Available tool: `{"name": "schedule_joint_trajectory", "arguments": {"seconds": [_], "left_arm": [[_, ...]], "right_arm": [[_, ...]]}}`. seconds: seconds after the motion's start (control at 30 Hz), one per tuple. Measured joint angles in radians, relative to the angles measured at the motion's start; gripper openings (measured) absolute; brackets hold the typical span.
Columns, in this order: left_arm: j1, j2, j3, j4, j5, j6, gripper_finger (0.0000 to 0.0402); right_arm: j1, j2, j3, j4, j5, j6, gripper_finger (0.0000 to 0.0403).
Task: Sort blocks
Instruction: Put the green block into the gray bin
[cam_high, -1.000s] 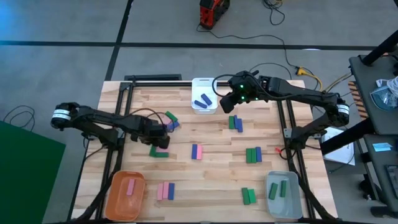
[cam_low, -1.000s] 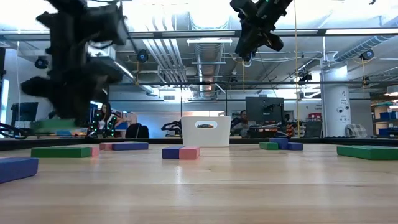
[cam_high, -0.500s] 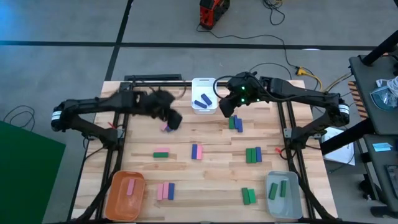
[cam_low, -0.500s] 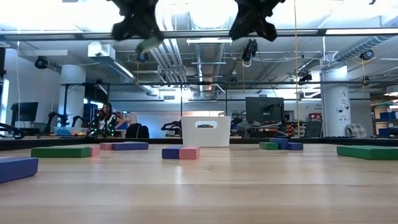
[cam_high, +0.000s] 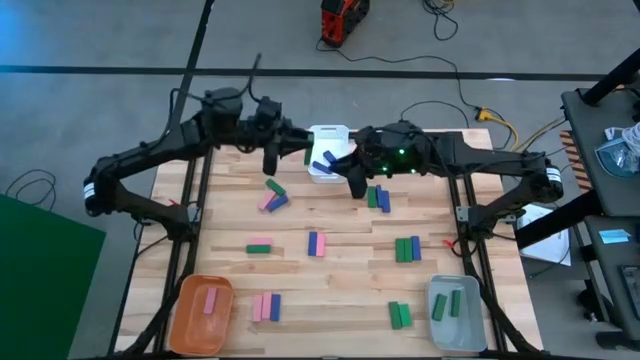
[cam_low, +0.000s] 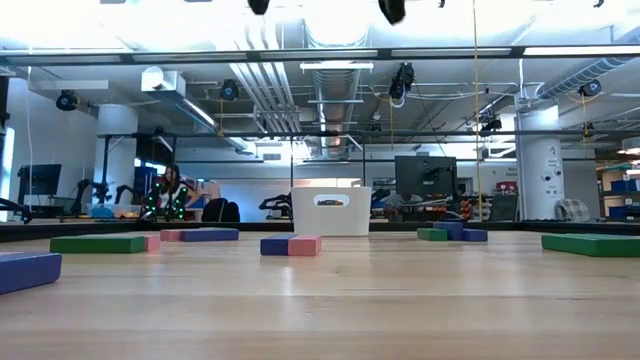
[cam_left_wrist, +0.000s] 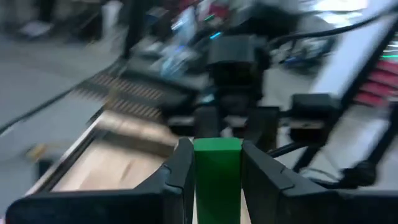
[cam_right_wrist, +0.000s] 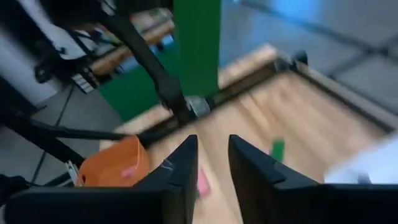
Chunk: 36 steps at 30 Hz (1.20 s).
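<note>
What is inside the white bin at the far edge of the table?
The white bin holds dark blue blocks; two seem visible. The right gripper and its arm partly cover the bin's right side, so anything there is hidden.

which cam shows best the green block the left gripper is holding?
Left wrist view: the green block fills the centre, clamped in the left gripper. High view shows only a green sliver by the white bin. Low view cuts it off; right wrist view shows it at the top.

Both end effectors cut off at low view's top, left wrist background blurred
</note>
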Motion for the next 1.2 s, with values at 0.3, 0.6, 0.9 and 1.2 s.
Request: {"name": "schedule_joint_trajectory", "arguments": {"seconds": [0.3, 0.6, 0.9, 1.2], "left_arm": [[0.0, 0.001, -0.055, 0.149, 0.157, 0.092, 0.0077], [-0.001, 0.01, -0.071, 0.214, 0.116, 0.091, 0.0077], [-0.005, 0.02, -0.07, 0.251, 0.094, 0.095, 0.0077], [-0.011, 0.033, -0.069, 0.286, 0.096, 0.087, 0.0077]], "right_arm": [[0.096, -0.001, 0.0, 0.088, 0.191, -0.324, 0.0165], [0.092, 0.025, 0.0, 0.183, 0.217, -0.315, 0.0236], [0.092, 0.062, 0.004, 0.249, 0.243, -0.332, 0.0247], [0.067, 0.062, 0.004, 0.272, 0.244, -0.353, 0.0215]]}}
